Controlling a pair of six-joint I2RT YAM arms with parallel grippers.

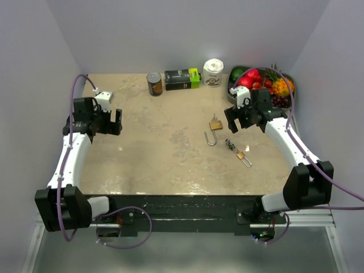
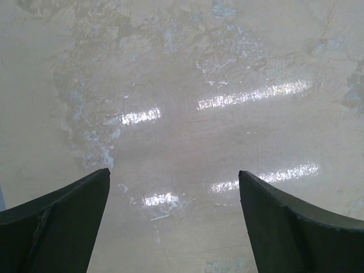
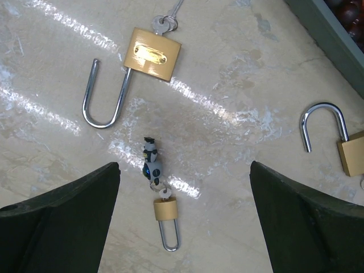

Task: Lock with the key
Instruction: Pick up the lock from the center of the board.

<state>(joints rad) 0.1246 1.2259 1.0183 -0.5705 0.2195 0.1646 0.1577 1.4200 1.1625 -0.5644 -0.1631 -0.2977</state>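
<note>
A large brass padlock [image 3: 152,54] lies on the table with its shackle [image 3: 105,96] swung open and keys [image 3: 165,23] in its base; it also shows in the top view [image 1: 215,124]. A small brass padlock [image 3: 165,210] lies nearer, with a key and a grey figure keychain [image 3: 152,165] attached, seen from above too [image 1: 243,156]. A third open padlock [image 3: 341,142] lies at the right edge. My right gripper [image 3: 185,165] is open and empty, hovering above the small padlock [image 1: 230,120]. My left gripper [image 2: 174,172] is open and empty over bare table at the far left [image 1: 115,122].
At the back stand a can [image 1: 154,83], a black and green box [image 1: 182,78], a white jar [image 1: 213,73] and a bowl of fruit [image 1: 260,82]. The bowl's rim [image 3: 330,40] is close to the right gripper.
</note>
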